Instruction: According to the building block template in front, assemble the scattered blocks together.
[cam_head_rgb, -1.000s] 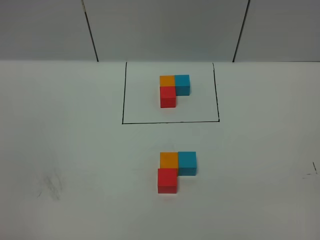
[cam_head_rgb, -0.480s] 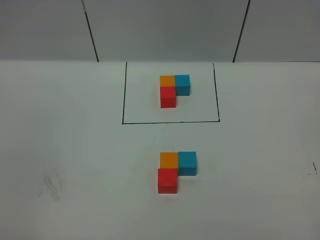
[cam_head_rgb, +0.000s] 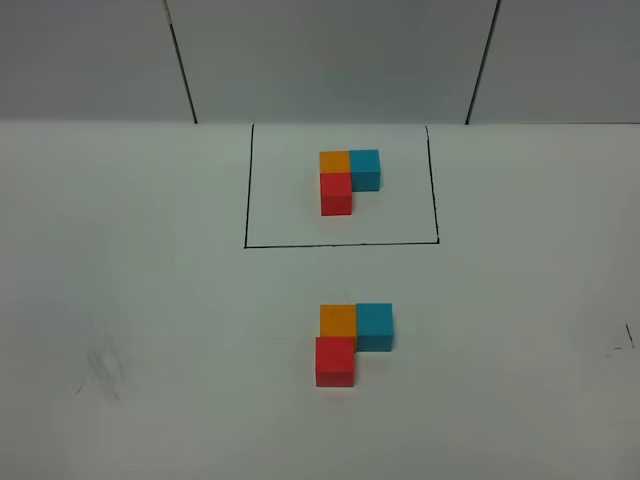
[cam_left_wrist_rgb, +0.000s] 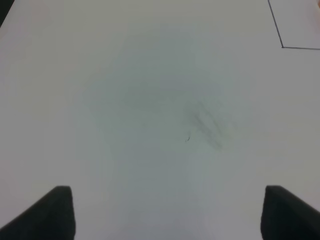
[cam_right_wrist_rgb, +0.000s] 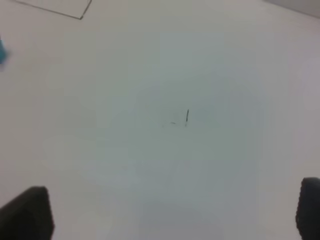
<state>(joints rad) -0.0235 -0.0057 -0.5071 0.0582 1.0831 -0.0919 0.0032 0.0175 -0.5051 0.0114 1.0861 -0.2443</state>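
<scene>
The template is a black-outlined square (cam_head_rgb: 341, 243) at the table's back, holding an L of an orange cube (cam_head_rgb: 334, 161), a blue cube (cam_head_rgb: 365, 168) and a red cube (cam_head_rgb: 337, 193). In front of it the loose orange cube (cam_head_rgb: 338, 320) and blue cube (cam_head_rgb: 374, 326) sit side by side, with the red cube (cam_head_rgb: 335, 360) touching the orange one's near side. Neither arm shows in the exterior view. My left gripper (cam_left_wrist_rgb: 167, 212) is open and empty over bare table. My right gripper (cam_right_wrist_rgb: 167, 212) is open and empty; a sliver of the blue cube (cam_right_wrist_rgb: 2, 51) shows at its view's edge.
The white table (cam_head_rgb: 150, 300) has dark scuff marks at the front left (cam_head_rgb: 100, 370) and a small pen mark at the right edge (cam_head_rgb: 625, 345). A corner of the black outline shows in each wrist view (cam_left_wrist_rgb: 283, 47) (cam_right_wrist_rgb: 81, 18). Grey wall panels stand behind.
</scene>
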